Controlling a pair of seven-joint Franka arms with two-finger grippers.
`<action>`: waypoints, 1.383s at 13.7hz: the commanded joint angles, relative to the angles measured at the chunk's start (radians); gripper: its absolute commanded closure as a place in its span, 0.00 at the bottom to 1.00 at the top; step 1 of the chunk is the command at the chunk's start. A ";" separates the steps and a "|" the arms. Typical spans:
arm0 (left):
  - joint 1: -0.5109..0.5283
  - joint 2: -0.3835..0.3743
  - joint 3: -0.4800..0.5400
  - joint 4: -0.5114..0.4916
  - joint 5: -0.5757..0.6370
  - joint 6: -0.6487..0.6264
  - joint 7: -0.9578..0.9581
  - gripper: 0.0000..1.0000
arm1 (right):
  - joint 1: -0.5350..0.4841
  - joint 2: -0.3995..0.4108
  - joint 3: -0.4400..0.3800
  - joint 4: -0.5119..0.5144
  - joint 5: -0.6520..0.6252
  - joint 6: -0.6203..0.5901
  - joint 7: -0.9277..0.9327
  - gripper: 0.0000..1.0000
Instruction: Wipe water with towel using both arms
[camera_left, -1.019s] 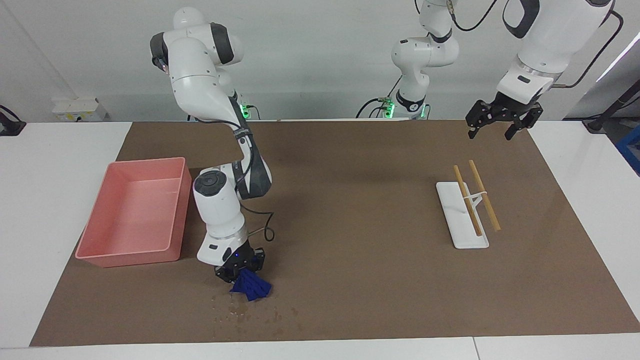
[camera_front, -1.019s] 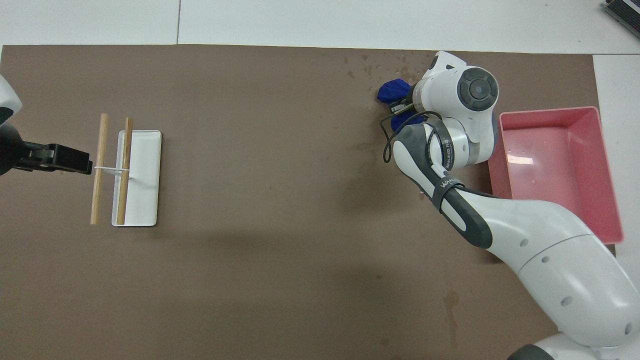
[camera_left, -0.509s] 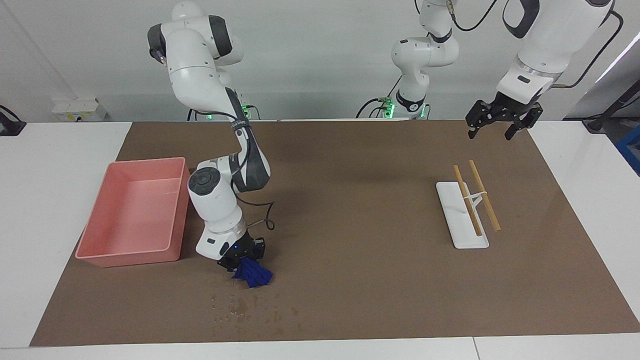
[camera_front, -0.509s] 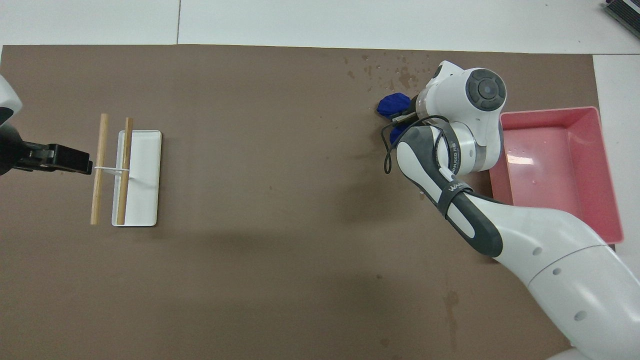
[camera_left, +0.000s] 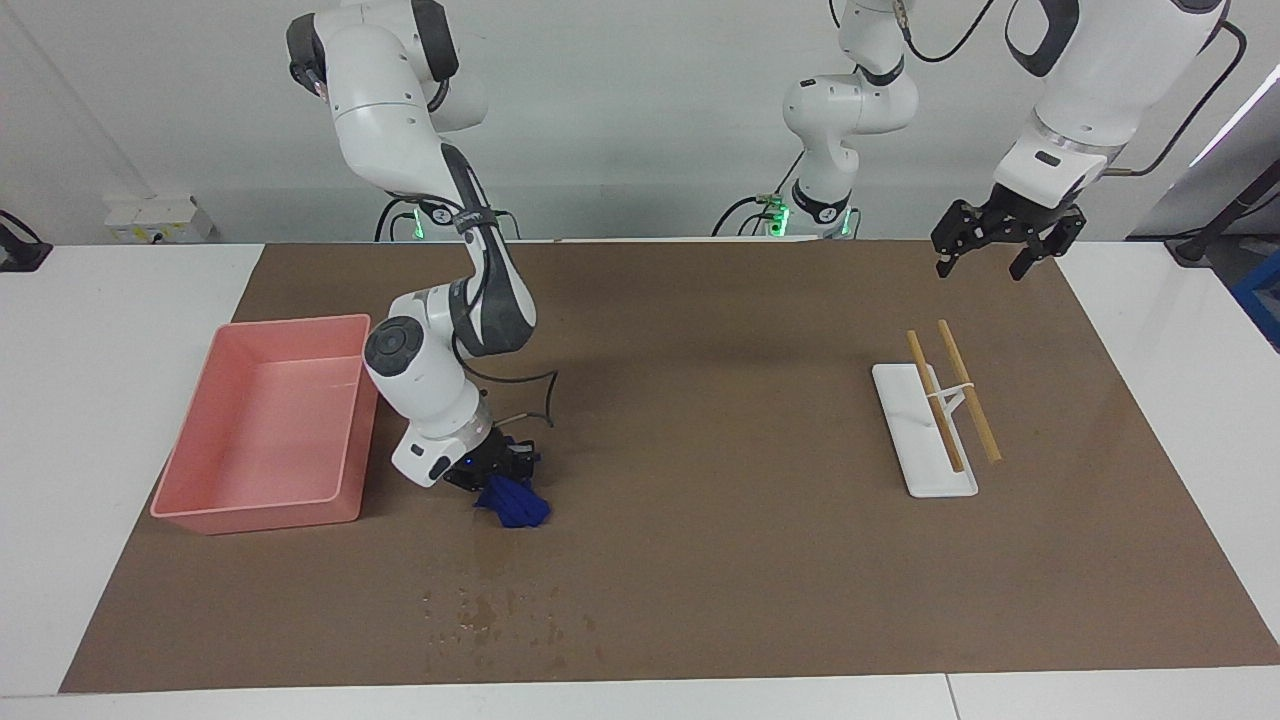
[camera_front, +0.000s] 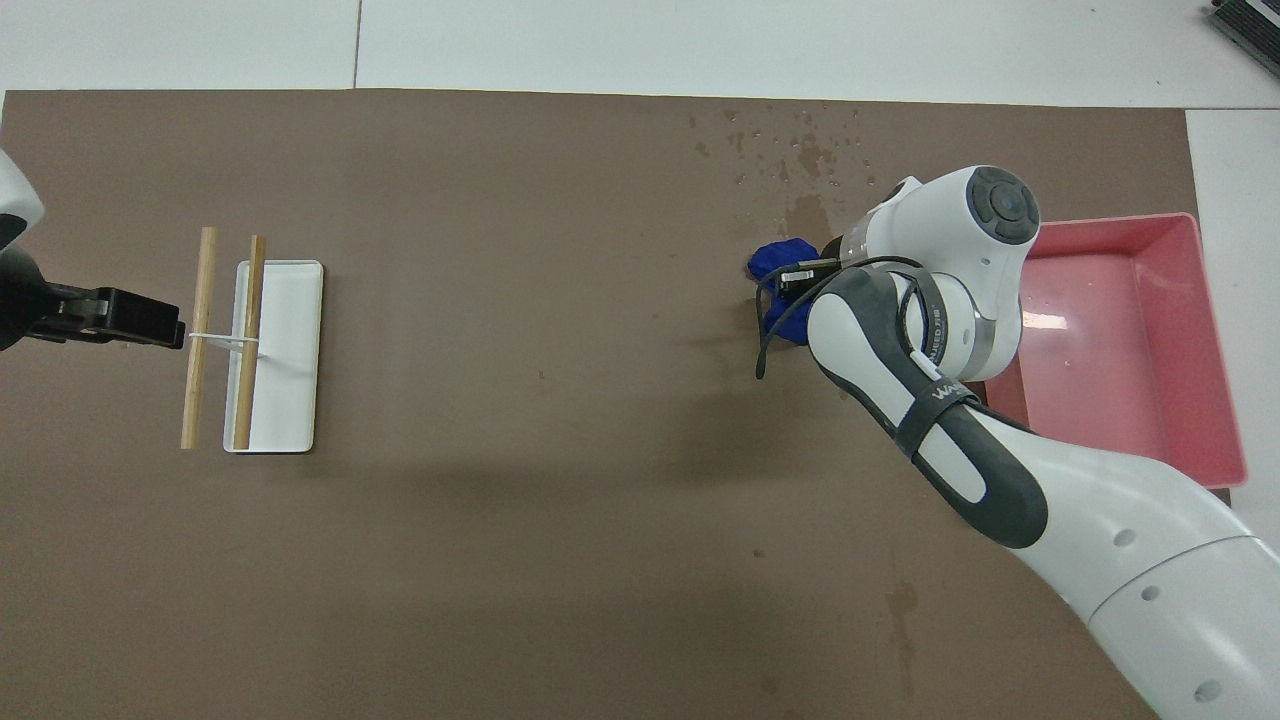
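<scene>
Beside the pink plastic tray (camera_left: 262, 425), my right pincer (camera_left: 497, 478) grips the crumpled blue cloth towel (camera_left: 514, 503) on the brown paper mat (camera_left: 720, 560); it has pulled back toward the robots, off the scattered water droplets (camera_left: 500, 612). My left pincer (camera_left: 1003, 246) hangs open.

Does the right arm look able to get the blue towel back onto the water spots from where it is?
Probably yes. The right end effector is shut on the blue towel, low over the mat, and nothing lies between it and the water spots.
</scene>
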 joint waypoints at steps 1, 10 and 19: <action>0.005 -0.015 0.001 -0.012 -0.007 -0.009 0.014 0.00 | 0.050 0.051 0.027 -0.103 0.122 -0.013 0.125 1.00; 0.005 -0.015 0.001 -0.012 -0.007 -0.011 0.014 0.00 | 0.047 0.072 0.020 -0.054 0.272 0.142 -0.098 1.00; 0.005 -0.015 0.001 -0.012 -0.007 -0.011 0.014 0.00 | -0.017 0.111 0.021 0.047 -0.168 0.133 -0.205 1.00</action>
